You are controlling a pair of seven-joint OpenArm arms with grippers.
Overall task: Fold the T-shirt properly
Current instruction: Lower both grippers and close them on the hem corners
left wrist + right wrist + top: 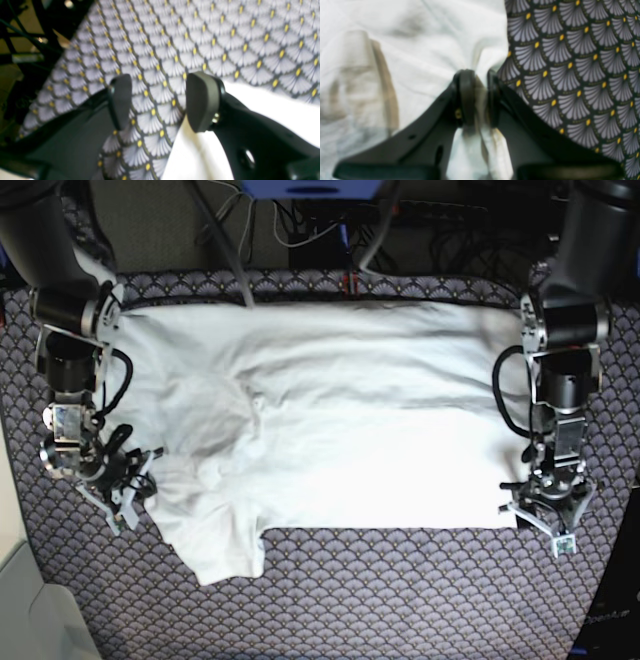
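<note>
T-shirt: white, spread flat across centre of patterned tablecloth, sleeve at lower left; right gripper, left edge of base view, jaws pinched on a fold of the shirt's edge; left gripper, lower right, jaws apart, holding nothing, astride the shirt's edge.

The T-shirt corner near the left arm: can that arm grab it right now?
Probably yes. The left gripper has its jaws open just above the T-shirt edge, with only patterned cloth beneath and nothing blocking.
</note>
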